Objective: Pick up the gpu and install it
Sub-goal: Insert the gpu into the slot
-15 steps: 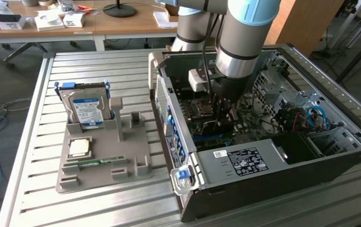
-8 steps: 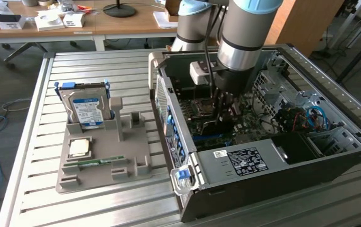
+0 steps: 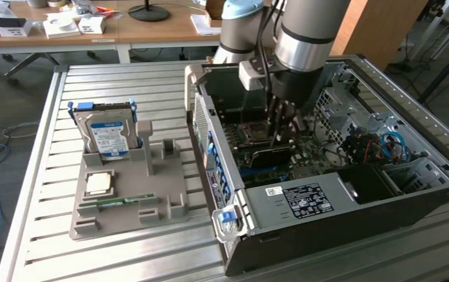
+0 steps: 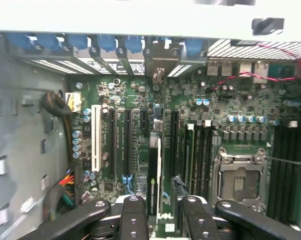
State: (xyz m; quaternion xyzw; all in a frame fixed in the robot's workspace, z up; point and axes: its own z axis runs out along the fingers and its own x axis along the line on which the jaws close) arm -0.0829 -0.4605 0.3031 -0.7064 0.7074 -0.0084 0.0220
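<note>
The gpu (image 4: pixel 157 175) stands on edge inside the open computer case (image 3: pixel 412 197), directly below the claw (image 4: pixel 160 220) and between its fingers (image 4: pixel 133 220). In the wrist view we see it as a thin strip, edge-on. In the exterior view it shows as a dark, upright card (image 3: pixel 275 157) low over the motherboard (image 4: pixel 125 100), under the arm that reaches down into the case.

The claw straddles the card, with one pair of fingers on each flat face. We see a gap on both sides of the thin card, so we judge the claw to be open around it, not clamped on it. We cannot tell whether the lower edge of the card is fully seated in a slot.

The key relation is alignment. The gpu's long axis runs parallel to the long expansion slots (image 4: pixel 126 140), in line with one of them, and points towards the row of blue-latched brackets (image 4: pixel 98 45) at the back wall of the case. The card's flat faces look sideways at the fingers and its thin edge points up at the wrist. The claw's opening therefore runs across the card's thickness, square to its length.

On the counter (image 3: pixel 52 247), well apart from the case, the hard drive (image 3: pixel 111 136) and memory stick (image 3: pixel 119 202) sit in a grey tray (image 3: pixel 161 194).
</note>
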